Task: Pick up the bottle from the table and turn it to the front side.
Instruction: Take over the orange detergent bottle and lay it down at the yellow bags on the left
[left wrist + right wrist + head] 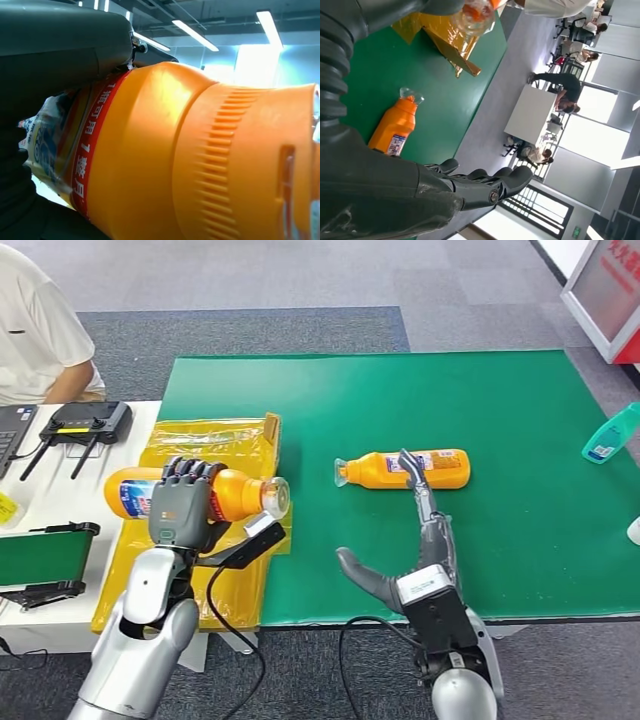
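My left hand (181, 508) grips an orange bottle (238, 494) with a red and blue label, held on its side above the yellow-taped cardboard, its clear cap toward the table's middle. The left wrist view is close on that bottle (181, 155) with my fingers (64, 45) wrapped over it. A second orange bottle (407, 469) lies on its side on the green mat (513, 540), cap pointing left. My right hand (419, 540) hovers open just in front of it, fingers stretched toward its middle and thumb spread to the left. The right wrist view shows this lying bottle (393, 131) beyond my fingers (486, 182).
A flat piece of yellow-taped cardboard (226, 440) lies at the mat's left edge. A teal bottle (610, 434) lies at the far right. On the white side table are a black router (83, 422), a laptop corner and a small green tray (41, 555). A person in white sits at the back left.
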You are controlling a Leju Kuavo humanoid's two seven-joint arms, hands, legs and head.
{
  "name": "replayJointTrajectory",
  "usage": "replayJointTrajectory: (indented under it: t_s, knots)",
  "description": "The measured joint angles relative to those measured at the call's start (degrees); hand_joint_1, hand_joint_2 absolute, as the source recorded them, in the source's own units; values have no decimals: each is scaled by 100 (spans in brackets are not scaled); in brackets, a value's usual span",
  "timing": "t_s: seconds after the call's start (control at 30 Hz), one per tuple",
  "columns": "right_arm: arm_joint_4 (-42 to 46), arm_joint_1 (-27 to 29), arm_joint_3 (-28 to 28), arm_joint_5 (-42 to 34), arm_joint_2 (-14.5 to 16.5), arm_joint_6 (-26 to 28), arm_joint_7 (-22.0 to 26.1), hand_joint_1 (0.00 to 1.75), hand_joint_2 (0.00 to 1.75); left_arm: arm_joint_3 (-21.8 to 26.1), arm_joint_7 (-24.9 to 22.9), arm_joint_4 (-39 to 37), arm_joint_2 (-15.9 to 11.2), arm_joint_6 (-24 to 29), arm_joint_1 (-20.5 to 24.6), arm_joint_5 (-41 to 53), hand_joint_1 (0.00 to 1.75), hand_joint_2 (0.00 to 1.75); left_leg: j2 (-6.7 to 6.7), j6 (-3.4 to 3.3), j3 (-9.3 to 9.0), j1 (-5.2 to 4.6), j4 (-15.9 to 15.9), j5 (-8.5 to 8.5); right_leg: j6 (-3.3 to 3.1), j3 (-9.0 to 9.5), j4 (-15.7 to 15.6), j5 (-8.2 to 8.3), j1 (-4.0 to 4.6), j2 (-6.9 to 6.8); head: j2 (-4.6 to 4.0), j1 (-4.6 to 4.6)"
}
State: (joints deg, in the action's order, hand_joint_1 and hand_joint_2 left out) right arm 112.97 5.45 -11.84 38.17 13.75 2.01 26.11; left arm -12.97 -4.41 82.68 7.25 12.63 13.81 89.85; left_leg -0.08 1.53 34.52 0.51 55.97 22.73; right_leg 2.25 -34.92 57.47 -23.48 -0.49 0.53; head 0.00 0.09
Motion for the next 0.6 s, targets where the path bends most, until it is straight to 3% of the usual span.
replayJointTrajectory:
  t_s: [0.37, 0.6]
  knots:
    - [-15, -5, -29, -50, -14, 22, 18, 0, 175, 132, 252, -897, 63, 9, 102, -47, 175, 175, 0, 1, 1, 0, 0, 0, 0, -3, 0, -1, 0, 0, 0, 0]
    - [-14, 5, 8, -343, -14, -68, 36, 0, 175, 473, 478, -1236, 376, -40, 181, -8, 175, 175, 0, 0, 1, 0, 0, 0, 0, -2, 0, 0, -1, 0, 0, 1]
